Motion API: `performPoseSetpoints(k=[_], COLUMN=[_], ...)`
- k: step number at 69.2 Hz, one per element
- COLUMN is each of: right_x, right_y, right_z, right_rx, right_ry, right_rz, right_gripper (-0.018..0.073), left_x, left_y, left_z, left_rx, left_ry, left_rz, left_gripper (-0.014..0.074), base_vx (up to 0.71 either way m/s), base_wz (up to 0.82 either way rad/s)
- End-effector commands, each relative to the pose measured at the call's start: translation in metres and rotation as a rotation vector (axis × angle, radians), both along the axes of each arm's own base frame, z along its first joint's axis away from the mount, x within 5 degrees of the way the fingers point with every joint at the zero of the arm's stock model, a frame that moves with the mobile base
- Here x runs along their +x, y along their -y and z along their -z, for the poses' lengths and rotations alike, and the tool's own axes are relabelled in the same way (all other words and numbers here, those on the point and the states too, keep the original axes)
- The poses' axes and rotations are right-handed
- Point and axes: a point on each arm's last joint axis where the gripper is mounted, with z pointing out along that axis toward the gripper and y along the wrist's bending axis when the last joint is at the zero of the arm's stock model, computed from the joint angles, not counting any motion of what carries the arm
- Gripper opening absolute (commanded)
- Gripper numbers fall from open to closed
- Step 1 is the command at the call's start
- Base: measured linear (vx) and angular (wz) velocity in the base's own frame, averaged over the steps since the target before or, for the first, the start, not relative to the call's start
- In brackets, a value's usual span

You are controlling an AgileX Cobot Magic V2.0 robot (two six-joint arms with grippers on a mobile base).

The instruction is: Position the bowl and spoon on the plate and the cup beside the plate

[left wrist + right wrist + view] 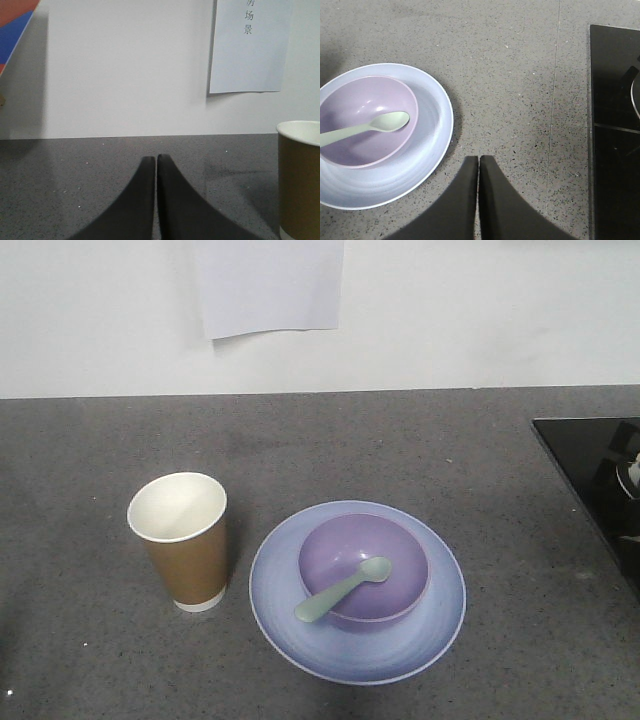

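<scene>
The lavender bowl (364, 571) sits on the pale blue plate (290, 620) near the counter's front. A mint-green spoon (343, 590) lies in the bowl, its handle over the front-left rim. The brown paper cup (185, 541) stands upright just left of the plate. In the right wrist view the bowl (365, 125), spoon (367, 129) and plate (432, 145) lie to the left of my right gripper (478, 159), which is shut and empty over bare counter. My left gripper (156, 159) is shut on nothing, with the cup (299, 180) off to its right. Neither gripper shows in the front view.
A black glass cooktop (600, 480) occupies the right edge of the grey speckled counter (400, 440). A white wall with a taped paper sheet (268, 285) runs along the back. The same sheet (250, 47) hangs ahead of the left gripper.
</scene>
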Motion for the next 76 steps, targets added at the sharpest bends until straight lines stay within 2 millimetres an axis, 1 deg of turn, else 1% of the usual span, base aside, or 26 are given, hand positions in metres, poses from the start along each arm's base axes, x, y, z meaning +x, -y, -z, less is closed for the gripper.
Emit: performPoseSetpoints(k=[1,76], right_x=[0.0012,0.0012], right_y=[0.0003,0.0004], right_z=[-0.0123,-0.0123], right_rx=[0.018,0.017], right_ry=[0.085,0.085], right_rz=[-0.002,-0.002], right_gripper=[-0.0011,-0.0011], left_x=[-0.0031,-0.003], left_y=[-0.0001,-0.0001], left_z=[-0.0106,-0.0107], left_rx=[0.004,0.004], left_ry=[0.104,0.104], left_rz=[-0.003,-0.003], left_gripper=[-0.0008,-0.0008], base_vx=[0.0,0.0], base_wz=[0.0,0.0])
